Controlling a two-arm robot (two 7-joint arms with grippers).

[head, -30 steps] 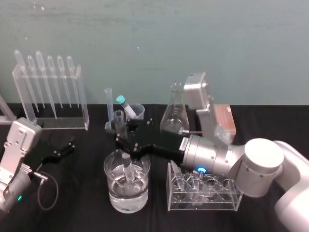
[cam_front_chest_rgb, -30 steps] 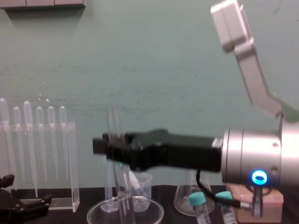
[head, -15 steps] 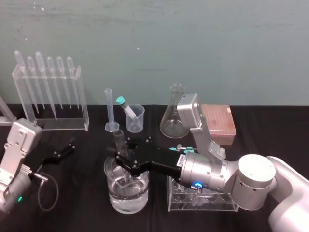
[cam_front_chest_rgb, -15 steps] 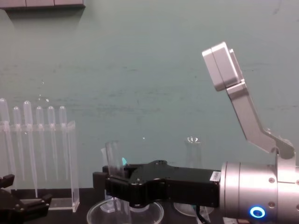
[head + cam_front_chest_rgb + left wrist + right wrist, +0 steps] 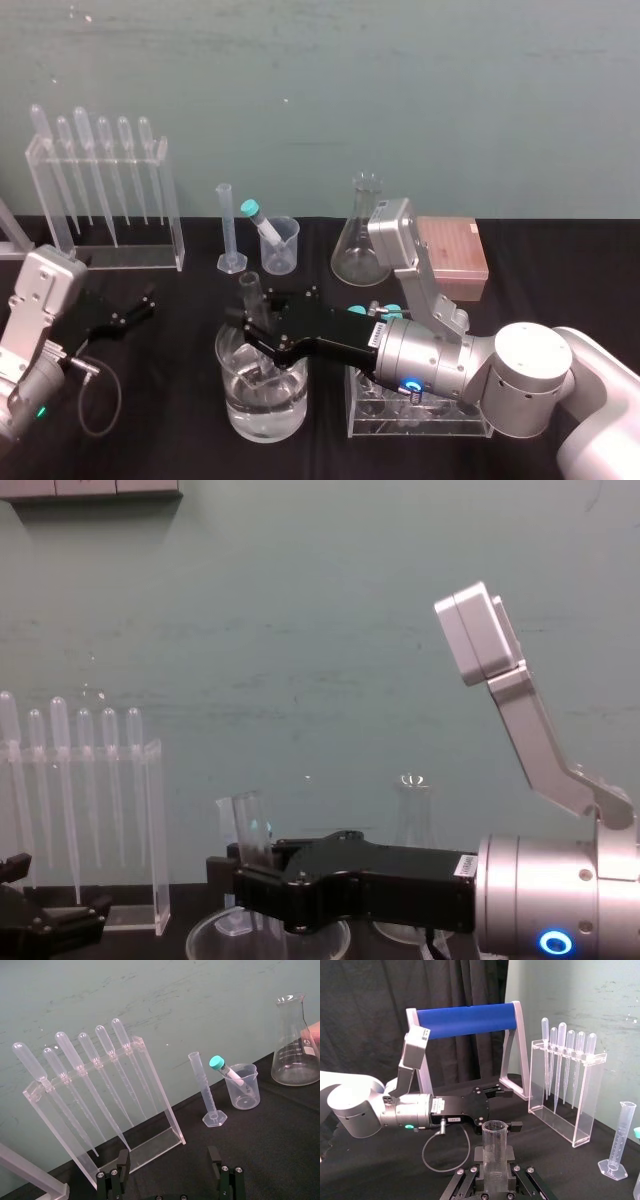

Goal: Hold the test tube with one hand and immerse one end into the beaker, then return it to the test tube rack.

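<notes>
Test tube (image 5: 250,298) first: the fingers (image 5: 514,1170) of the right gripper (image 5: 255,325) are pinching it part way down, one on each side. Its open top sticks up above them, and it leans a little. Its round end goes down inside the wide glass dish (image 5: 228,352), which has water in it. I cannot tell if the end is in the water.

The small beaker (image 5: 283,245) stands well behind the dish, with a teal-capped tube (image 5: 258,220) leaning in it. So the dip is being done in the dish, not in the small beaker. The test tube rack (image 5: 455,420) sits just beside the dish, under the right arm, on the black bench (image 5: 150,430). The left gripper (image 5: 125,315) rests low at the left, away from the glass. Its fingers (image 5: 121,1172) are spread wide with nothing in them.

What could go wrong? Wet glass is smooth, so I think the test tube could slip down if the pinch is weak. If the arm goes sideways before it lifts, the tube would bang the rim of the dish. It could crack, or the water could spill. The rack is very close and partly hidden by the arm. The round end could miss a hole and hit the rack top or the capped tubes (image 5: 388,309) in it.
</notes>
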